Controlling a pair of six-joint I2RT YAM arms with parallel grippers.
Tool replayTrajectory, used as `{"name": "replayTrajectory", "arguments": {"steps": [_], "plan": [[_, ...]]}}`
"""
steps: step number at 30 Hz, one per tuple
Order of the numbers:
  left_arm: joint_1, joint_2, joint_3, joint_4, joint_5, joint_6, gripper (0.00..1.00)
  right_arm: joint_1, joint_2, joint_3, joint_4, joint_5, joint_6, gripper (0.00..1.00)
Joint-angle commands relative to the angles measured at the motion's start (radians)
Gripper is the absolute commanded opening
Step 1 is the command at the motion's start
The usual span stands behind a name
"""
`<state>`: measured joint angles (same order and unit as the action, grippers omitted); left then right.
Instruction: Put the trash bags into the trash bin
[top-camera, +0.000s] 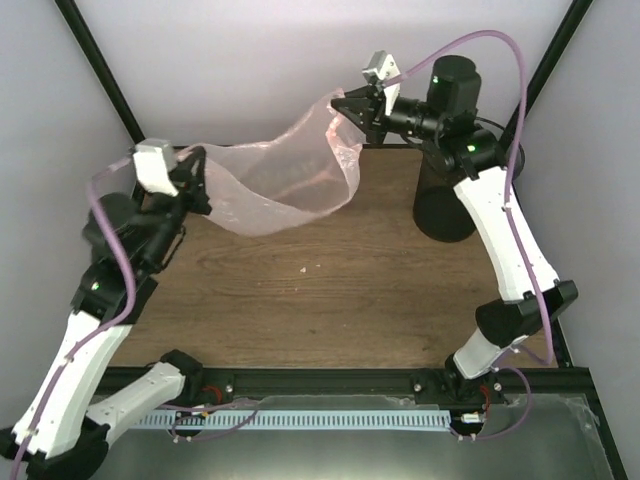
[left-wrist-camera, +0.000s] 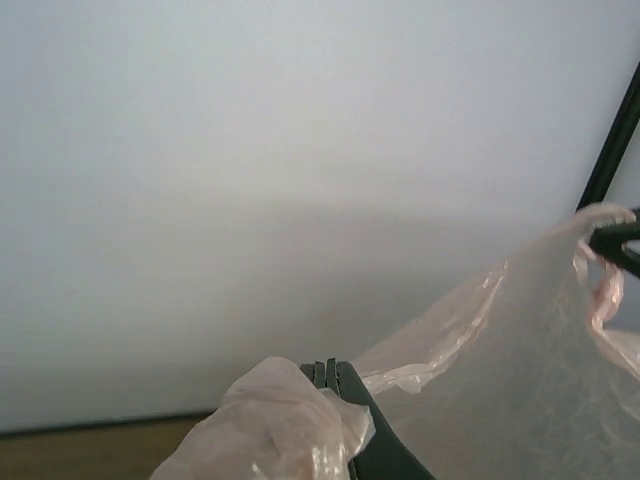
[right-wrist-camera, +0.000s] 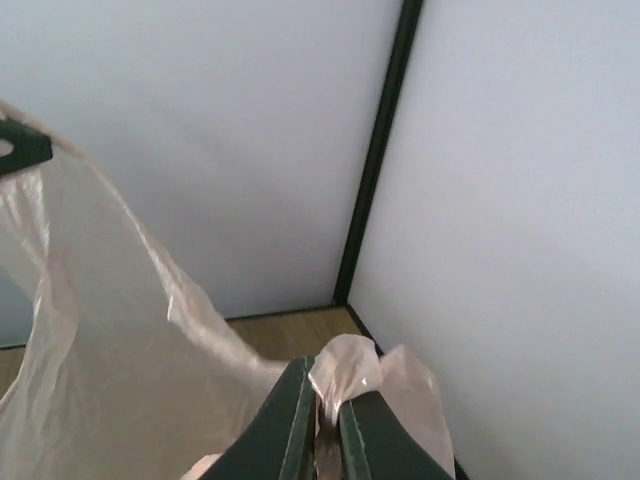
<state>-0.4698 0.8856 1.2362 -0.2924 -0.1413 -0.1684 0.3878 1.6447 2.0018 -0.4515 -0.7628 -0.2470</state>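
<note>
Fingers (left-wrist-camera: 338, 380) of the left gripper (top-camera: 203, 180) pinched on one end of the thin translucent pale-pink plastic bag (top-camera: 290, 175), right gripper (top-camera: 345, 110) clamped on the other, bag hung between them above the wooden table (top-camera: 320, 290), small round black bin (top-camera: 445, 210) stood apart

No text, label or number can be read anywhere.

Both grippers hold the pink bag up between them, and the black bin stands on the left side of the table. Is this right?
No: the black bin stands on the right side of the table, as the top external view shows. The left gripper and the right gripper do hold the pink bag up between them.
</note>
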Motion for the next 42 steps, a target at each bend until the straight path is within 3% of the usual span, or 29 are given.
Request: {"name": "replayTrajectory", "arguments": {"steps": [1,6,18,29,37,42], "plan": [[0.004,-0.089,0.022,0.013,-0.041,0.088,0.04,0.006,-0.028,0.038,-0.033,-0.108,-0.009,0.07],[0.003,-0.17,-0.031,-0.049,-0.049,0.078,0.04,0.026,-0.098,-0.153,-0.032,-0.143,-0.047,0.07],[0.004,-0.355,-0.363,-0.119,0.14,0.017,0.04,0.037,-0.245,-0.612,0.072,-0.078,-0.086,0.07],[0.004,-0.419,-0.524,-0.095,0.082,0.007,0.04,0.038,-0.208,-0.804,0.144,0.035,-0.072,0.04],[0.004,-0.442,-0.593,-0.098,0.091,0.019,0.04,0.038,-0.234,-0.966,0.258,-0.017,-0.019,0.04],[0.003,-0.477,-0.62,-0.1,0.041,0.028,0.04,0.036,-0.214,-0.963,0.239,-0.038,-0.01,0.04]]}}
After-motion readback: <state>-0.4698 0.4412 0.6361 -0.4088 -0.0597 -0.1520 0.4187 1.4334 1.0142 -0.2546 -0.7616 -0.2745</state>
